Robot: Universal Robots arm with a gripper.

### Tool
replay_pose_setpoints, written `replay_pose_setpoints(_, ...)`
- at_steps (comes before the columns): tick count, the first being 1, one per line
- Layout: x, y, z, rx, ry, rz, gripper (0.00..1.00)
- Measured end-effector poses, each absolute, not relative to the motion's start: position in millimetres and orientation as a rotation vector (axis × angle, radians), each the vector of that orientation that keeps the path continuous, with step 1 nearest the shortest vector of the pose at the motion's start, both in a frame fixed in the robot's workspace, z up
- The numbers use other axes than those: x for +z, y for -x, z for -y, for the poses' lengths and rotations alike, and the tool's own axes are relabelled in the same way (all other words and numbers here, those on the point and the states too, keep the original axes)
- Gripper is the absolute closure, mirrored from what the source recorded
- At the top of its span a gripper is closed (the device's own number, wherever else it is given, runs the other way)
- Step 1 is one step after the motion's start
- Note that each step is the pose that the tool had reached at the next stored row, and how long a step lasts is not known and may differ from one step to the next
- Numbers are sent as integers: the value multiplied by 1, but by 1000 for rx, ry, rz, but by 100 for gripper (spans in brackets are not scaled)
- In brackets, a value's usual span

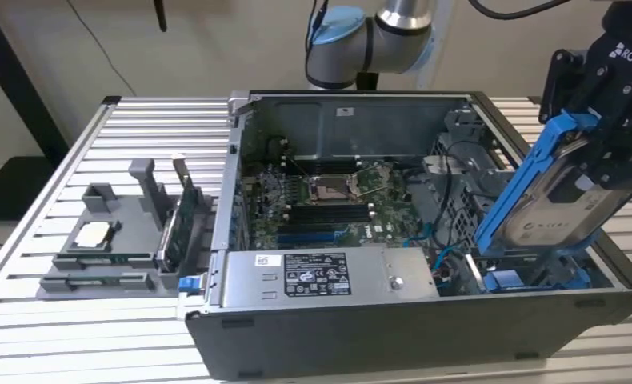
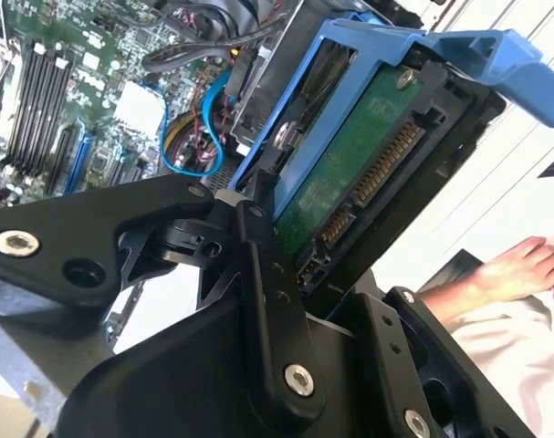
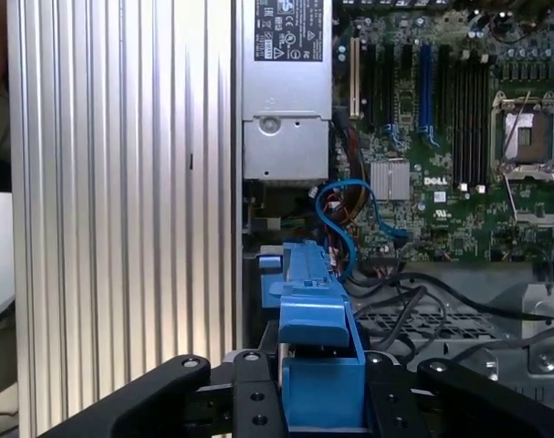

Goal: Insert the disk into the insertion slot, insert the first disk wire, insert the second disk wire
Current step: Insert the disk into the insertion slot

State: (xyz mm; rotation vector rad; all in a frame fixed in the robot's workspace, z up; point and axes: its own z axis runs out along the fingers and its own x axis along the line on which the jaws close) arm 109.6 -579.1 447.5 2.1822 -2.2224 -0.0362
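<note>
While the hand gripped the disk in the exterior view, the disk hung tilted over the open computer case, at the exterior view's right. Its top end was up by the hand and its low end pointed down into the case. The low end was close above the insertion slot, which had blue rails, but I could not tell if they touched. The case lay open on a ribbed metal table. Inside it were a green board and a grey power supply box. A grey stand sat on the table beside the case, at the exterior view's left. The robot arm rose behind the case. In the second wrist view, the black hand was closed on the disk, and one of its fingers pressed against the side. The green underside of the disk faced the camera, with its blue frame around it. A person's white sleeve was past the disk. In the first wrist view, the hand held the blue frame tight between its fingers. Beyond the frame lay the green board, the power supply box, a curly blue wire and the table.
</note>
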Motion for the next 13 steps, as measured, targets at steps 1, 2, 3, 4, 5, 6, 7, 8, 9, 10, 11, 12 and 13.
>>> replay_pose_setpoints(1,446,-110,579,-36,-2182,2222,67)
replay_pose_setpoints(2,445,-110,579,-36,-2182,2223,67)
replay_pose_setpoints(3,445,-110,579,-36,-2182,2222,67)
replay_pose_setpoints(4,444,-110,579,-36,-2182,2222,67)
replay_pose_setpoints(5,443,-110,579,-36,-2182,2222,67)
replay_pose_setpoints(6,443,-110,579,-36,-2182,2222,67)
replay_pose_setpoints(7,442,-110,579,-36,-2182,2222,67)
replay_pose_setpoints(8,442,-110,579,-36,-2182,2222,67)
replay_pose_setpoints(9,441,-110,579,-36,-2182,2222,67)
replay_pose_setpoints(10,441,-110,579,-36,-2182,2222,67)
replay_pose_setpoints(11,440,-110,579,-36,-2182,2222,67)
replay_pose_setpoints(12,440,-110,579,-36,-2182,2222,67)
replay_pose_setpoints(13,439,-110,579,-36,-2182,2222,67)
